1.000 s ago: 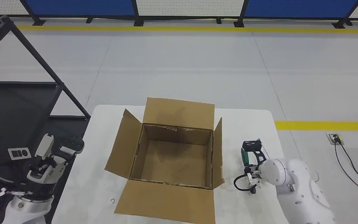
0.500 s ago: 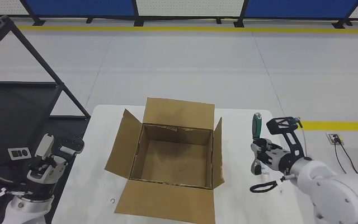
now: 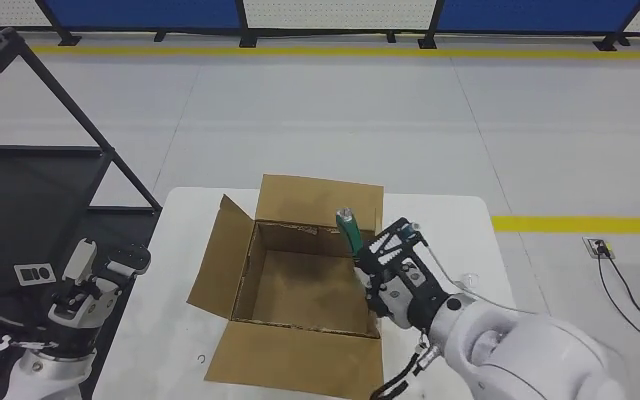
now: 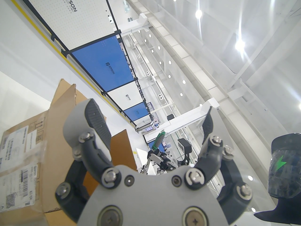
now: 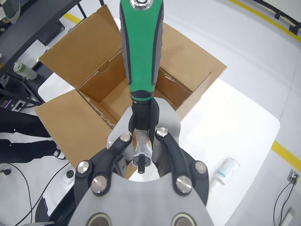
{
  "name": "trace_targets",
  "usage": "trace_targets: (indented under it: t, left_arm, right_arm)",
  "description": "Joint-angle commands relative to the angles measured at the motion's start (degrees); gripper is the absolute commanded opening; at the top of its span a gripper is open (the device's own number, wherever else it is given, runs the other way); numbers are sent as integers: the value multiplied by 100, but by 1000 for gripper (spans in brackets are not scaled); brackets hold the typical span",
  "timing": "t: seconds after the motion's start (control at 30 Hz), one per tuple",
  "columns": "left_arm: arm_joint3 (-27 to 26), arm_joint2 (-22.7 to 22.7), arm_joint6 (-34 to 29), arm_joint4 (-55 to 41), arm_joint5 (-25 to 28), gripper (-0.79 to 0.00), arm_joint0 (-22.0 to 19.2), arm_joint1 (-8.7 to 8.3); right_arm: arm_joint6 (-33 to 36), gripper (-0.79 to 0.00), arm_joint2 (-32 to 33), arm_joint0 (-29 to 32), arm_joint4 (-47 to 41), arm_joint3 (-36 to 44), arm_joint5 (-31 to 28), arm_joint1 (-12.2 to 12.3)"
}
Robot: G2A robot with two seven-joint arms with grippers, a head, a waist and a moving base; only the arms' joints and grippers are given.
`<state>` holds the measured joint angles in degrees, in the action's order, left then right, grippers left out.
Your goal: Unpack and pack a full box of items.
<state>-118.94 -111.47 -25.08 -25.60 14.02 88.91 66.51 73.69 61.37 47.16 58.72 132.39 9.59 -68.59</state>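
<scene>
1. The right gripper (image 5: 143,121) has its fingers clamped on the dark neck of a green-handled tool (image 5: 141,48), held above the open box (image 3: 320,205), near its right wall.
2. The left gripper (image 4: 150,118) is beside the left edge of the counter (image 3: 180,300), with its fingers apart.
3. A small bottle (image 5: 224,169) lies on the counter, to the right of the box.

The working end of the green-handled tool (image 5: 141,36) is buried between the fingers of the right gripper (image 5: 144,128) — its head is only partly made out. The floor of the box (image 5: 70,118) is partly covered by handle and gripper. Near the right edge of the table (image 3: 450,225), a small bottle (image 3: 470,283) is mostly masked by the right arm (image 3: 500,340) — its label is too small to be read. In the left wrist view the box is cut off by the picture's edge.
</scene>
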Motion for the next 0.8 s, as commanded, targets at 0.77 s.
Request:
trace_targets:
  t: [0.77]
  left_arm:
    - [0, 0, 0, 0, 0, 0, 0, 0]
  right_arm:
    - [-1244, -785, -2101, -994, 871, -1662, 1033, -634]
